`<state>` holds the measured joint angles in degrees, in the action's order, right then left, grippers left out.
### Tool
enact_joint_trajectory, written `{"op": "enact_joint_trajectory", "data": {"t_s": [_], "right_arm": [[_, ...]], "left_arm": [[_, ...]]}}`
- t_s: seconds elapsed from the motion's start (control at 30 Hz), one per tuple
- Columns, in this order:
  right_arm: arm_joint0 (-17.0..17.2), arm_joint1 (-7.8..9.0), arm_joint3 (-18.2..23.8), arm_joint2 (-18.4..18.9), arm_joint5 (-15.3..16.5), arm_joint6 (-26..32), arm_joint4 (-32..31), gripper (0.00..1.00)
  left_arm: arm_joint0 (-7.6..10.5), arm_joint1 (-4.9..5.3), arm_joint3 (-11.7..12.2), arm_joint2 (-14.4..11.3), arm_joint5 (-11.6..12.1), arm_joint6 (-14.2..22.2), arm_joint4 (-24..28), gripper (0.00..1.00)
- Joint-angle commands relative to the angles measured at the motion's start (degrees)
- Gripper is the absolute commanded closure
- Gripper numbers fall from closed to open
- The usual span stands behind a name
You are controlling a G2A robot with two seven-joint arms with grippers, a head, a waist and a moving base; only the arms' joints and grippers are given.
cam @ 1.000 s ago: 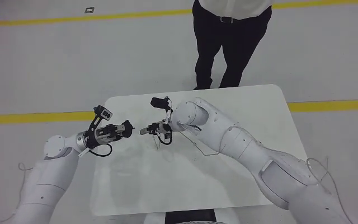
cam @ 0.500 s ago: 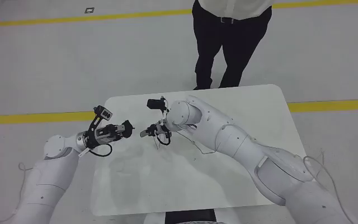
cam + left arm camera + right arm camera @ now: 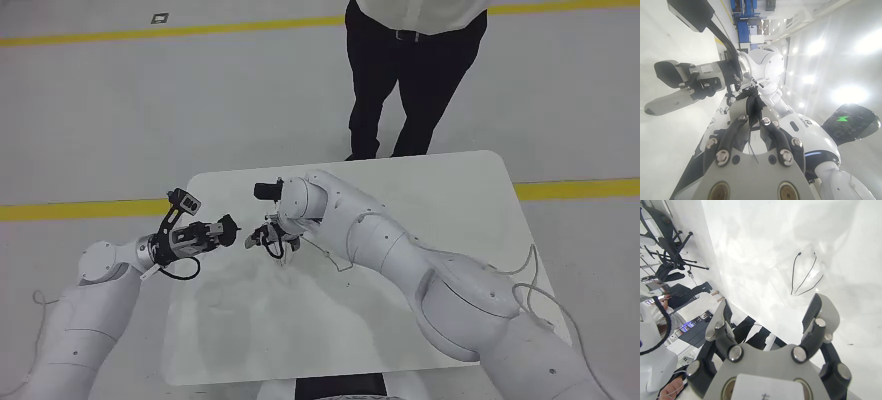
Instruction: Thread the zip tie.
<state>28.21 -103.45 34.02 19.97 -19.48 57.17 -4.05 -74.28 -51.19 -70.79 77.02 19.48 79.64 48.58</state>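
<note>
Matt plastic zip ties (image 3: 793,275) on glossy table (image 3: 753,247).

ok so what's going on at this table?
Threading job, mid-setup. The left gripper is shut on a thin black zip tie, held above the white table. The right gripper points down close by, open and holding nothing; the two are apart. Three spare zip ties lie on the table near the right gripper. No closed loop is visible.

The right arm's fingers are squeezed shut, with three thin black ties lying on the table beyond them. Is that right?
Not quite: the right arm's fingers are spread wide open, holding nothing, as the right wrist view shows. Three thin black ties do lie on the table beyond them.
</note>
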Motion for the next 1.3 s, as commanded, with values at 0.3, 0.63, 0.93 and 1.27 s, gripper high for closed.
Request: {"op": "enact_joint_trajectory", "data": {"t_s": [0.3,0.63,0.93,1.27], "right_arm": [[0.90,-0.18,-0.38,-0.80,0.00,-0.30,-2.34,0.00],[0.50,-2.46,-4.04,0.24,0.00,0.08,-2.83,0.00],[0.94,-4.13,-5.46,0.65,0.00,-2.38,-4.43,0.07],[1.80,-5.86,-8.49,1.34,0.00,-3.32,-4.97,0.36]], "left_arm": [[0.00,0.00,0.00,0.00,0.00,0.00,0.00,1.00],[0.00,0.00,0.00,0.00,0.00,0.00,0.00,1.00],[0.00,0.00,0.00,0.00,0.00,0.00,0.00,1.00],[0.00,0.00,0.00,0.00,0.00,0.00,0.00,1.00]]}}
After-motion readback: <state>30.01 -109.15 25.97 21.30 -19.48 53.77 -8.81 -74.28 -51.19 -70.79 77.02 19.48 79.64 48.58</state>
